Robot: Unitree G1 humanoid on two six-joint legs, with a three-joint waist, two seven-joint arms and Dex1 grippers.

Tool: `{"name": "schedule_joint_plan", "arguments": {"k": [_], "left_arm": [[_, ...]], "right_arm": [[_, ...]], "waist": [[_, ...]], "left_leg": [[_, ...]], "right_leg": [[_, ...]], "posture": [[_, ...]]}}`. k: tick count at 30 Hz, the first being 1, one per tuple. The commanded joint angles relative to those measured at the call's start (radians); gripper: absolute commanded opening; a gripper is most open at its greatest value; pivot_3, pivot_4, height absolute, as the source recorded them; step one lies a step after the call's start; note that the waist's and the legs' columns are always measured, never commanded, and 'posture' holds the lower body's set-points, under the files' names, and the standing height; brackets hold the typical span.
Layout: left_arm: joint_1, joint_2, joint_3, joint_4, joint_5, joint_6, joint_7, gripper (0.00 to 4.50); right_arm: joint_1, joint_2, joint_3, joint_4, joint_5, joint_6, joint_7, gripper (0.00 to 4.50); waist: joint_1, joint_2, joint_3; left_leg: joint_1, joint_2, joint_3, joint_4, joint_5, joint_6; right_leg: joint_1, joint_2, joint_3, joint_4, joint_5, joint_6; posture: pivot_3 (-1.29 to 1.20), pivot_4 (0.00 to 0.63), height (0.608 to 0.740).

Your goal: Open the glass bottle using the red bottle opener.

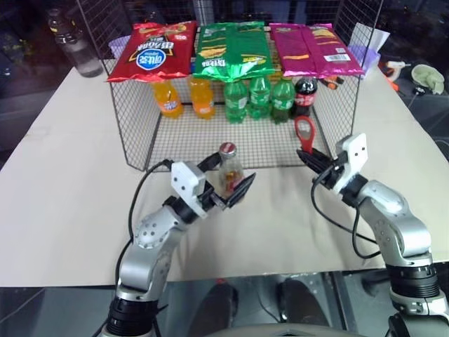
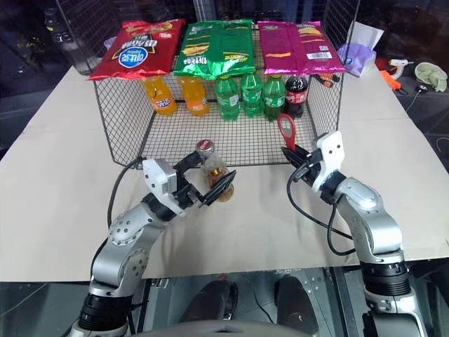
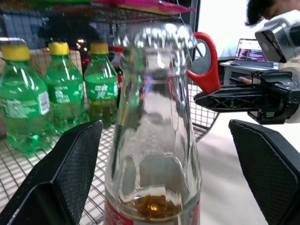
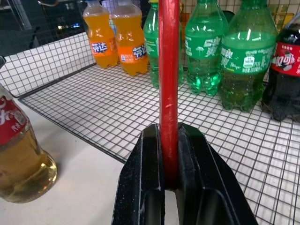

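Observation:
The glass bottle point(image 1: 229, 170) stands upright on the table just in front of the wire rack. It holds amber liquid, has a red-and-white label and a metal cap point(image 1: 226, 149). My left gripper point(image 1: 226, 181) is open, one finger point(image 3: 70, 173) on each side of the bottle with a gap on both sides. My right gripper point(image 1: 309, 157) is to the right, shut on the handle of the red bottle opener point(image 1: 304, 133). The opener stands upright with its holed head on top, level with the bottle's neck and apart from it point(image 3: 206, 65).
A wire rack point(image 1: 133, 133) behind the bottle holds two orange soda bottles point(image 1: 184, 97), three green bottles point(image 1: 258, 98) and a cola bottle point(image 1: 304, 95). Snack bags point(image 1: 231, 49) lie on top. A clear water bottle point(image 1: 76, 43) stands far left. A person sits beyond my right gripper point(image 3: 267, 9).

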Motion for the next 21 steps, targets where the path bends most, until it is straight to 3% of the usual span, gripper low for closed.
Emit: {"name": "schedule_joint_plan", "arguments": {"k": [1,15,16,18,19,21], "left_arm": [[0.003,0.003,-0.01,-0.044,0.001,-0.005,0.005,4.47],[-0.018,0.014,-0.001,-0.019,0.006,-0.007,0.006,4.47],[-0.019,0.013,0.003,-0.017,-0.002,-0.005,0.004,3.95],[-0.02,0.016,0.008,-0.011,0.001,-0.007,0.004,3.44],[-0.018,0.019,0.007,-0.007,0.002,-0.005,0.001,2.81],[-0.014,0.022,0.006,-0.003,0.003,-0.004,-0.004,2.81]], "right_arm": [[-0.003,-0.002,-0.003,-0.021,0.0,-0.026,0.014,0.0],[-0.019,0.005,-0.012,-0.013,-0.005,-0.046,0.014,0.0],[-0.017,0.004,-0.011,-0.013,-0.007,-0.047,0.014,0.0],[-0.015,0.004,-0.009,-0.013,-0.008,-0.048,0.015,0.0],[-0.015,0.005,-0.008,-0.013,-0.009,-0.048,0.014,0.0],[-0.014,0.007,-0.007,-0.015,-0.01,-0.048,0.012,0.0]], "waist": [[0.0,0.0,0.0],[0.0,0.0,0.0],[0.001,0.0,0.0],[0.0,0.0,0.0],[0.0,0.0,0.0],[0.0,0.0,0.0]], "left_leg": [[0.0,0.0,0.0,0.0,0.0,0.0],[0.0,0.0,0.0,0.0,0.0,0.0],[0.0,0.0,0.0,0.0,0.0,0.0],[0.0,0.0,0.0,0.0,0.0,0.0],[0.0,0.0,0.0,0.0,0.0,0.0],[0.0,0.0,0.0,0.0,0.0,0.0]], "right_leg": [[0.0,0.0,0.0,0.0,0.0,0.0],[0.0,0.0,0.0,0.0,0.0,0.0],[0.0,0.0,0.0,0.0,0.0,0.0],[0.0,0.0,0.0,0.0,0.0,0.0],[0.0,0.0,0.0,0.0,0.0,0.0],[0.0,0.0,0.0,0.0,0.0,0.0]], "posture": [[0.0,0.15,0.74],[0.0,0.15,0.74],[0.0,0.15,0.74],[0.0,0.15,0.74],[0.0,0.15,0.74],[0.0,0.15,0.74]]}}
